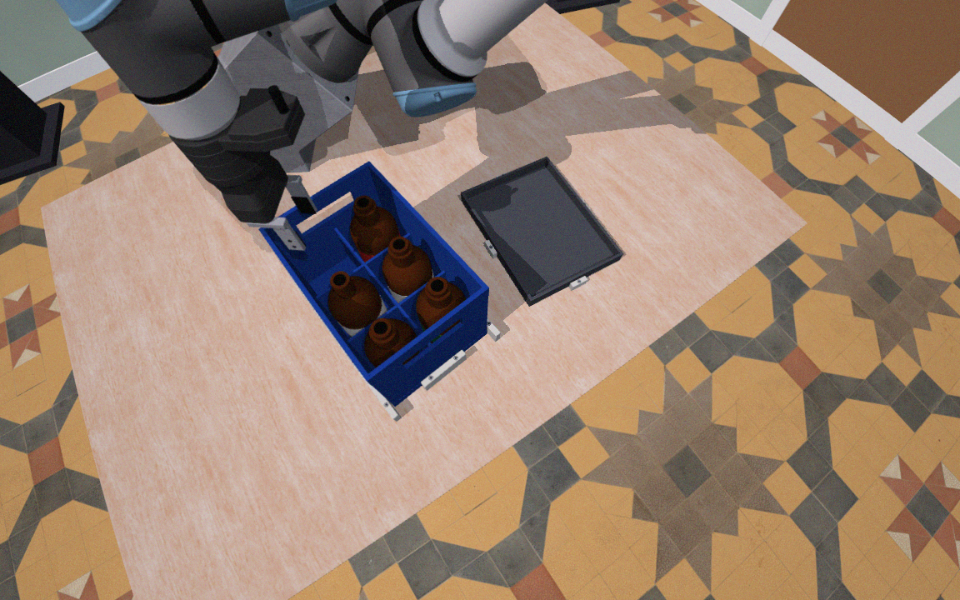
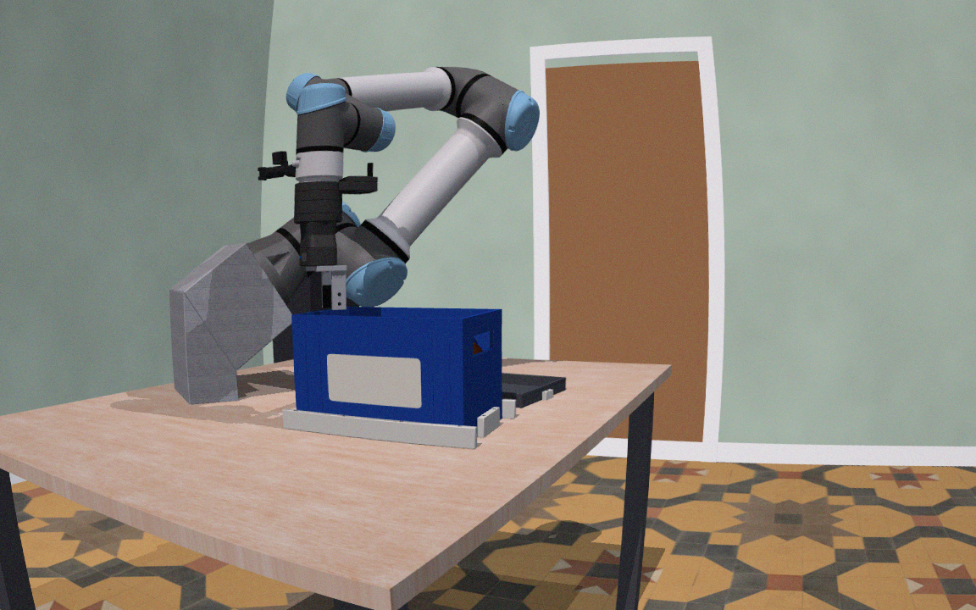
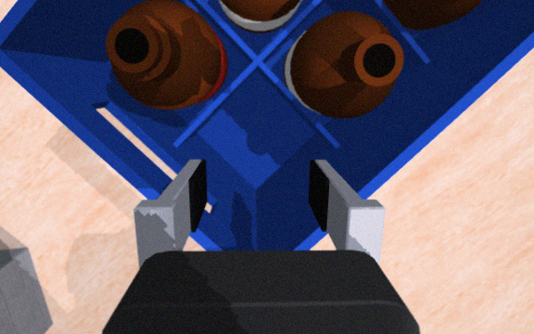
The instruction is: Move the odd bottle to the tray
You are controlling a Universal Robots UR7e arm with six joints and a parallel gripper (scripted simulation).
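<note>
The blue crate holds five brown bottles upright. One bottle with a red label edge stands beside the empty corner compartment, and another stands on that compartment's other side. A third bottle is in the middle row; two more stand at the far end from my gripper. I cannot tell which neck differs. My gripper is open and empty, pointing down at rim height over the empty corner compartment. The dark tray is empty.
White stop blocks stand on the table along the crate's base, and small ones stand at the tray. Crate walls and dividers surround the bottles. The grey robot base stands behind the crate.
</note>
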